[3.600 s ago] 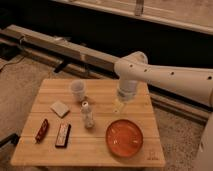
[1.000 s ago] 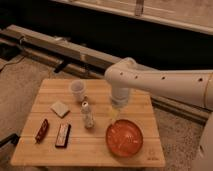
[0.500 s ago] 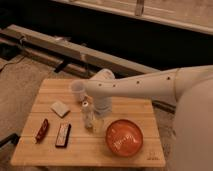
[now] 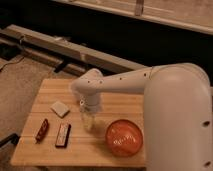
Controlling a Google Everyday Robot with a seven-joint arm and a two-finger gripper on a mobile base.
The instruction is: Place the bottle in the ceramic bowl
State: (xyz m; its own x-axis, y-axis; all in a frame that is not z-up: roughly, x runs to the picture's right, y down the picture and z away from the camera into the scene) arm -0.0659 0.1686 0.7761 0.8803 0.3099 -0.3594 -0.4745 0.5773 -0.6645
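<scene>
Tool [image 4: 89, 111] hangs pointing down right over the bottle [image 4: 89, 123], at or around its neck; we cannot tell whether it is spread or clamped. We judge the grasp is in hand: the bottle stands mid-desk [image 4: 82, 151], just left of the ceramic bowl [image 4: 124, 138], so next comes a firm pinch, a lift above the rim and a short carry right. Against a second ago, the arm has swung left from beside the bowl; the bottle's top has been pushed a little left; the bowl sits unmoved.
</scene>
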